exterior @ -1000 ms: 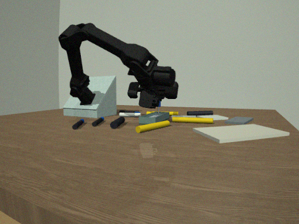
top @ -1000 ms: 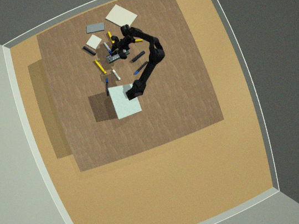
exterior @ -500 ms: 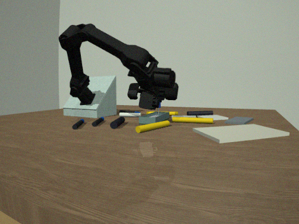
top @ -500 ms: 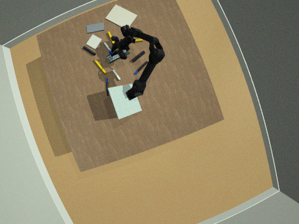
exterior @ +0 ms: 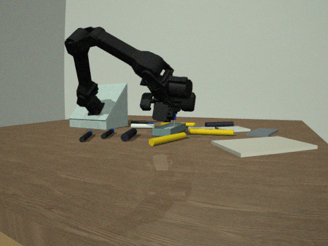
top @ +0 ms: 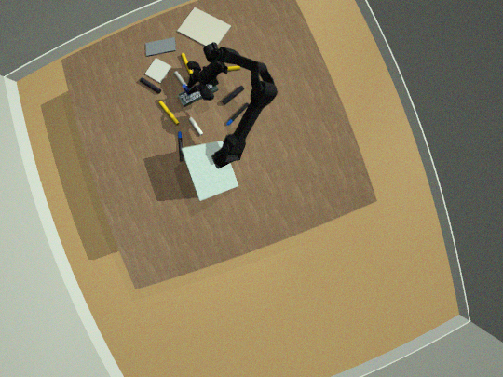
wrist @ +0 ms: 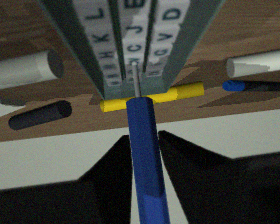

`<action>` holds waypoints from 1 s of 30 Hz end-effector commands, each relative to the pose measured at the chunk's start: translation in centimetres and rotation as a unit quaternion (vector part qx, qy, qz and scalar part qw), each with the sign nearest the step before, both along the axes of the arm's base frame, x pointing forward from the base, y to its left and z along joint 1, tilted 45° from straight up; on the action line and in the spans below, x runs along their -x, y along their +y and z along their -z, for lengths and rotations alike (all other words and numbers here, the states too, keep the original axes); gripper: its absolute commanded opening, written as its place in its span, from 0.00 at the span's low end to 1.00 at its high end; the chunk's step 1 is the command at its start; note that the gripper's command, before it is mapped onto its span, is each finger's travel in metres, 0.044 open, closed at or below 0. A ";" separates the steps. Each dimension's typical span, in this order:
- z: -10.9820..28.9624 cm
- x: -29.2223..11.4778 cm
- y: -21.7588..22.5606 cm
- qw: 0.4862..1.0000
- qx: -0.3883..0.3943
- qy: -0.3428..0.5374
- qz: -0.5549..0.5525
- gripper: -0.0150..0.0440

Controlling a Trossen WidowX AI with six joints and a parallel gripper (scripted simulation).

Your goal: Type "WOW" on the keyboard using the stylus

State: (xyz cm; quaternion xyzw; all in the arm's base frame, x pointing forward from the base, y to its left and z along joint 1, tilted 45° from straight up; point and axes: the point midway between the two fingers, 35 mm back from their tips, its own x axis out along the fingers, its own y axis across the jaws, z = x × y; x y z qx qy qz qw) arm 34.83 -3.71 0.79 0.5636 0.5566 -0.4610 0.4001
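Blue and slim, the stylus [wrist: 145,150] is seen in the centre of the wrist view, clamped between the two dark fingers of the gripper [wrist: 144,150], which are closed on its barrel. Its thin metal tip [wrist: 136,80] points up the frame to the near end of the keyboard [wrist: 75,45], and it seems to reach the middle row of keys; whether a key is really pressed cannot be told. The letters near the tip are small and seen from an angle, so the key under it is not named with certainty.

In the exterior view the gripper [exterior: 170,115] is held low over the grey-green keyboard [exterior: 169,130], in the middle of the frame, and the fine tip is seen just above its top face. On the table [exterior: 91,196] several yellow, dark and white cylinders are lying around the keyboard, one yellow cylinder [wrist: 152,98] just beside its near end.

The stylus is judged to be light, stiff and smooth. Because it is round and thin, it could slip or turn between the fingers when a key is pressed firmly, since the push goes along its axis. It is best held on the blue barrel, as it is held now, not on the metal tip, which looks fragile. The pressing should be made straight along the stylus, so that no side force is given to the tip.
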 end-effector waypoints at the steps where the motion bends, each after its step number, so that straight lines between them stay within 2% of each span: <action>1: 0.3 0.0 -0.2 1.000 0.002 0.001 -0.002 0.39; 17: 0.2 0.0 -0.1 1.000 0.002 0.001 -0.002 0.39; 25: -2.4 -0.3 2.5 1.000 0.001 0.001 -0.002 0.39; 30: -2.5 -0.3 2.6 1.000 0.001 0.001 -0.002 0.39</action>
